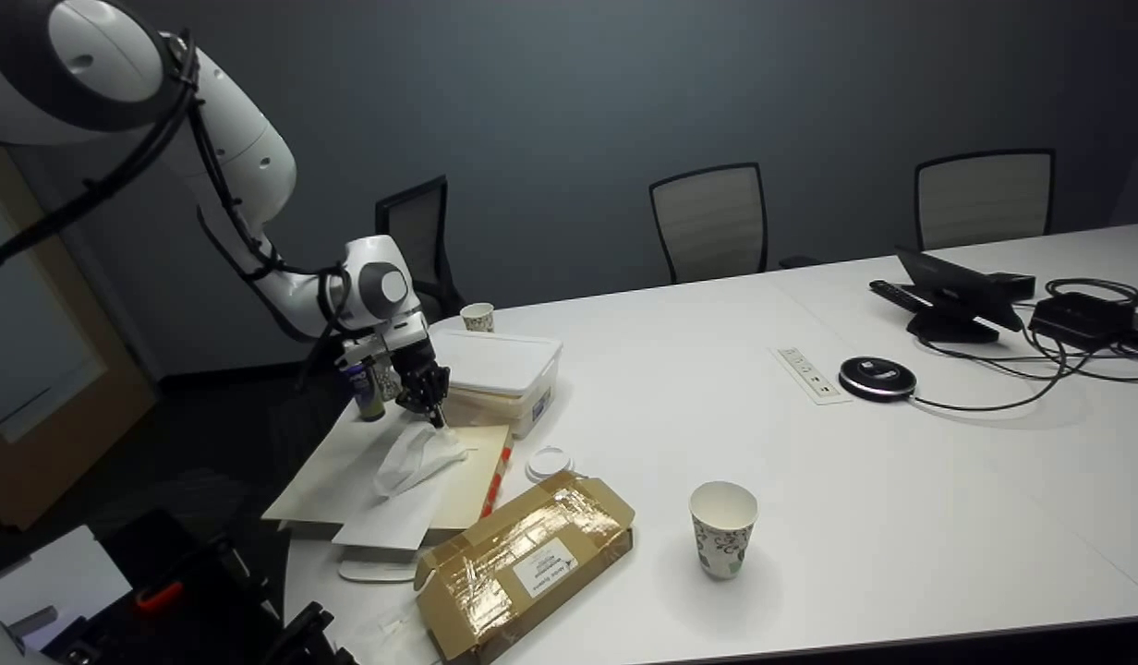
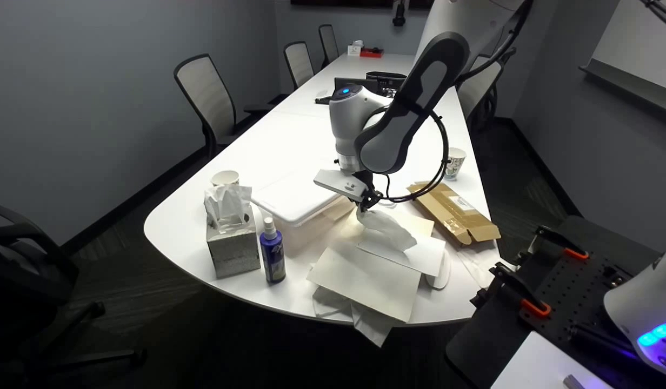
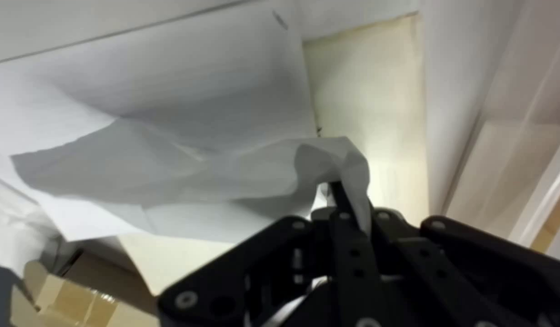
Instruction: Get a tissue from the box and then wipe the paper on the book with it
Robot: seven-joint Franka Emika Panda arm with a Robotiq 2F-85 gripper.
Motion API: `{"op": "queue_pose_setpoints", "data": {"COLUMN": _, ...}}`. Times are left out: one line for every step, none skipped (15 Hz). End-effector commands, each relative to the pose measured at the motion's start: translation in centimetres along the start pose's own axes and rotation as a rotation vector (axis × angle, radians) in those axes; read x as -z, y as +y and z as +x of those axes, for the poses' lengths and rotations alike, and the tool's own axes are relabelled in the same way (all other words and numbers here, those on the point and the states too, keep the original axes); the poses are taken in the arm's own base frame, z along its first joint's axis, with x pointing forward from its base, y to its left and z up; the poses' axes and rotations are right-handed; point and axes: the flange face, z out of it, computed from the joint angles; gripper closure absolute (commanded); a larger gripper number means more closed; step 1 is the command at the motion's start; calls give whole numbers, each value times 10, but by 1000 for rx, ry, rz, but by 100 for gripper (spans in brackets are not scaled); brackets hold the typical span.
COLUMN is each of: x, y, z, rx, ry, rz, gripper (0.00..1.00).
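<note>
Nearest, at the rounded end of the table (image 2: 176, 227), loose white pieces (image 2: 372, 327) hang over the edge from under the book (image 2: 365, 283), which shows as a broad, flat, off-white shape. Near one corner of it stands a blue spray bottle (image 2: 273, 254) with a white top, and just beside that the box (image 2: 234, 254), squarish and grey, with white poking up from its top; a small cup (image 2: 225, 177) is behind it. The paper (image 1: 393, 525), a pale sheet with a short dark mark (image 3: 280, 20) near one corner, lies on the book, next to a cream-coloured surface (image 3: 371, 104).

The tissue (image 3: 125, 172) spreads over the paper, thin, white and creased, one end fanned out with an uneven edge, the other bunched and folded over at the gripper (image 1: 437, 421). The gripper's fingers are pressed together, pinching that bunched end; whether the tissue presses on the paper, I cannot tell.

Crowding the gripper on one side is a clear plastic container (image 1: 532, 406) with a white cover (image 2: 290, 199). On the opposite side a brown cardboard carton (image 1: 498, 554), taped and labelled, lies close to the book, near a white ring-shaped lid (image 1: 549, 459). Farther on stands a patterned paper cup (image 1: 722, 540). Well apart, down the table, are a round black device (image 1: 877, 380) and a dark screen (image 1: 957, 288); mesh-backed chairs (image 1: 709, 224) stand beyond.
</note>
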Motion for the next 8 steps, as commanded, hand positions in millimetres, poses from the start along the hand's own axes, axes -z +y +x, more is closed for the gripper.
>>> {"op": "queue_pose_setpoints", "data": {"x": 1, "y": -11, "z": -13, "rx": 80, "ry": -128, "rz": 68, "gripper": 100}}
{"op": "queue_pose_setpoints", "data": {"x": 3, "y": -8, "z": -15, "rx": 113, "ry": -160, "rz": 56, "gripper": 100}}
{"op": "queue_pose_setpoints", "data": {"x": 4, "y": -6, "z": -16, "rx": 147, "ry": -198, "rz": 41, "gripper": 100}}
{"op": "queue_pose_setpoints", "data": {"x": 4, "y": -4, "z": -16, "rx": 171, "ry": -220, "rz": 19, "gripper": 100}}
{"op": "queue_pose_setpoints", "data": {"x": 2, "y": -1, "z": -12, "rx": 185, "ry": -232, "rz": -16, "gripper": 100}}
{"op": "queue_pose_setpoints", "data": {"x": 0, "y": 4, "z": -7, "rx": 187, "ry": -229, "rz": -60, "gripper": 100}}
{"op": "queue_pose_setpoints", "data": {"x": -2, "y": 9, "z": -1, "rx": 185, "ry": -215, "rz": -115, "gripper": 100}}
{"op": "queue_pose_setpoints", "data": {"x": -5, "y": 15, "z": 5, "rx": 183, "ry": -200, "rz": -175, "gripper": 100}}
